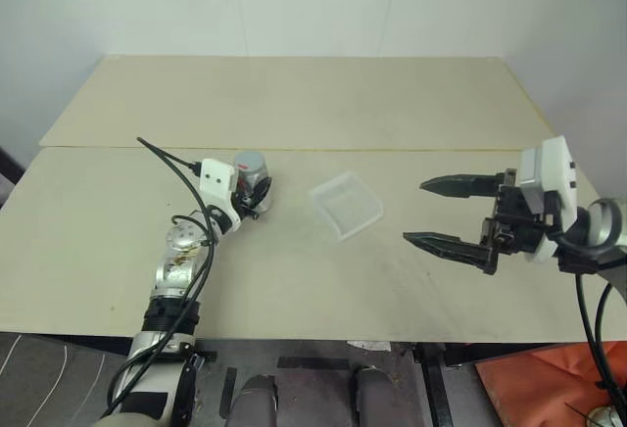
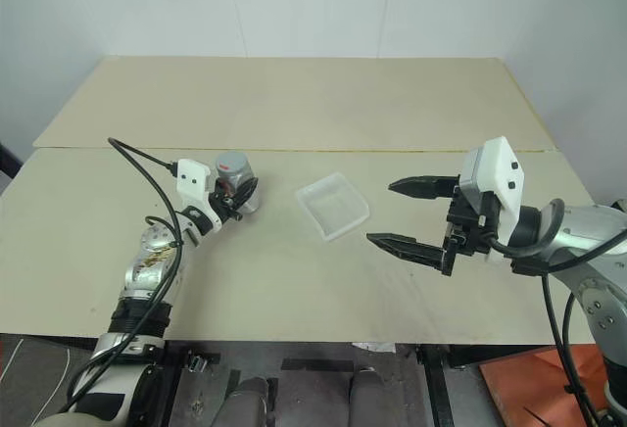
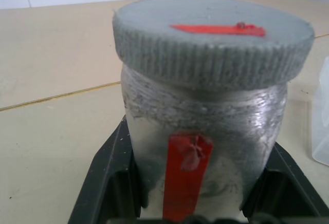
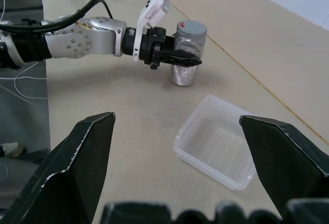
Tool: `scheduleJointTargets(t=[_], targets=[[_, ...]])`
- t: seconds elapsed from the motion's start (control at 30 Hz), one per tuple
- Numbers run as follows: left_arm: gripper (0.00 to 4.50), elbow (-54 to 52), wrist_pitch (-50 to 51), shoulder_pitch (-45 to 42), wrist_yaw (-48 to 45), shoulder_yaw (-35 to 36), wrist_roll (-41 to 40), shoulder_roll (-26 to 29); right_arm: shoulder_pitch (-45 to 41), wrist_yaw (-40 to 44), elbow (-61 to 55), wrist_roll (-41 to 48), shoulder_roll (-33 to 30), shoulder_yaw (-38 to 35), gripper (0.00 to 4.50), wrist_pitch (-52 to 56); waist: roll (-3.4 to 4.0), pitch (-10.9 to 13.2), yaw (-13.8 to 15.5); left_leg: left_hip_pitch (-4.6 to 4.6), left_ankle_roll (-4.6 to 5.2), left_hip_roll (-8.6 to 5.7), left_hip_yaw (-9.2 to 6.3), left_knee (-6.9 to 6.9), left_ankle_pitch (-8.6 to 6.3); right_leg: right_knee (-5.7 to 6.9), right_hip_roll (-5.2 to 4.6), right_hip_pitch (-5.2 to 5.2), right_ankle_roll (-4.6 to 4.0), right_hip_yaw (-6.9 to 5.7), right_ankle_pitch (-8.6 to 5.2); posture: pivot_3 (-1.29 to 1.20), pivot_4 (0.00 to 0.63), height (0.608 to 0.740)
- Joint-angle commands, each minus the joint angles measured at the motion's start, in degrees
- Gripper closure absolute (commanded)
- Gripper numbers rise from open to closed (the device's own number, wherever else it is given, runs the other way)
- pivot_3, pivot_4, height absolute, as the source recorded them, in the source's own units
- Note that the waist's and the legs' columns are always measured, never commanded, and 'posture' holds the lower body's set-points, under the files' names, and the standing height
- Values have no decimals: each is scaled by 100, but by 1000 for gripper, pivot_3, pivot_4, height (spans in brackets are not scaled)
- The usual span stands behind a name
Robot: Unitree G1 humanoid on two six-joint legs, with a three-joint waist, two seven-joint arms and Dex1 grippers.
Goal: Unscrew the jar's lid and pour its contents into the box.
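The silvery-grey jar (image 1: 251, 176) stands upright on the table, left of centre, with its ribbed grey lid (image 3: 211, 34) on and a red mark on top. My left gripper (image 1: 257, 193) is shut on the jar's body (image 3: 205, 126), one black finger (image 3: 110, 178) on each side. The contents are hidden inside the jar. The clear plastic box (image 1: 346, 205) lies empty on the table to the right of the jar. My right gripper (image 1: 413, 212) hovers open further right, its fingers pointing toward the box with nothing between them.
The table (image 1: 294, 280) is made of two pale boards with a seam (image 1: 392, 150) running behind the jar and the box. A black cable (image 1: 167, 157) loops up from the left wrist. A white wall stands behind the far board.
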Motion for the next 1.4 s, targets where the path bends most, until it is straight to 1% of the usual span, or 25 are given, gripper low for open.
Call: scheduleJointTargets(t=[0.03,0.1,0.17,0.3,0.4,0.5,0.6,0.67,0.8,1.0,1.2,1.4], targets=[[2571,-177,-115,-54,20,29,39,14,-174,-41,-69,91,-62,-181,0,-39,0,0,3,0,0,0,0,0,0,0,0,0,0,0,0,0,150,740],[2571,-343,-38,-84,-162,4,-44,90,-245,-37,-47,81,-42,-125,0,-49,0,0,2,0,0,0,0,0,0,0,0,0,0,0,0,0,150,740],[2571,-648,201,-200,-635,-10,-307,281,-399,-73,2,93,-4,-42,0,-25,-1,1,-4,0,0,0,0,0,0,0,0,0,0,0,0,0,150,740],[2571,-1192,1045,-531,-1774,-7,-1023,874,-735,-146,70,162,128,162,0,33,0,1,-21,-6,-1,0,0,0,1,3,0,-6,0,0,0,0,150,740],[2571,-1467,1670,-805,-2614,-19,-1576,1338,-1279,-492,234,25,346,550,0,201,1,1,-83,-5,-2,1,0,0,1,4,0,-7,0,0,0,0,150,740],[2571,-1539,2085,-1042,-3571,-215,-1965,1684,-2089,-926,534,131,731,923,0,593,3,2,-145,-4,-2,1,0,-1,1,6,1,-9,1,1,-1,0,150,740],[2571,-1375,2258,-1282,-4287,-457,-2089,1793,-2578,-967,671,210,1057,1165,0,789,4,3,-146,-5,-2,3,-2,-5,1,11,3,-17,-5,0,-4,0,150,740],[2571,-1084,1960,-1479,-4607,-714,-1809,1754,-2862,-1017,766,96,1274,1400,0,845,4,3,-140,-11,-2,2,-3,-6,1,9,3,-21,-4,0,-4,0,150,740],[2571,-582,1650,-1850,-4801,-880,-1571,1514,-3295,-1293,1001,-171,1650,1751,0,1006,5,3,-127,-17,-4,1,-4,-3,2,10,2,-25,-4,-2,-4,0,150,740],[2571,-375,1393,-2082,-4894,-1029,-1361,1214,-3508,-1508,1005,-325,2043,1978,0,1140,6,4,-134,-32,-6,1,-7,1,4,19,3,-37,-4,-3,-4,0,150,740],[2571,-373,1289,-2132,-4899,-989,-1286,1147,-3669,-1704,1123,-500,2310,2151,0,1352,7,4,-214,-30,-6,1,-9,1,4,20,3,-39,-4,-3,-4,0,150,740],[2571,-428,1272,-2131,-4927,-960,-1257,1166,-3760,-1713,1183,-548,2436,2219,0,1530,7,5,-252,-30,-5,1,-12,1,3,23,3,-39,-4,-3,-4,0,150,740]])
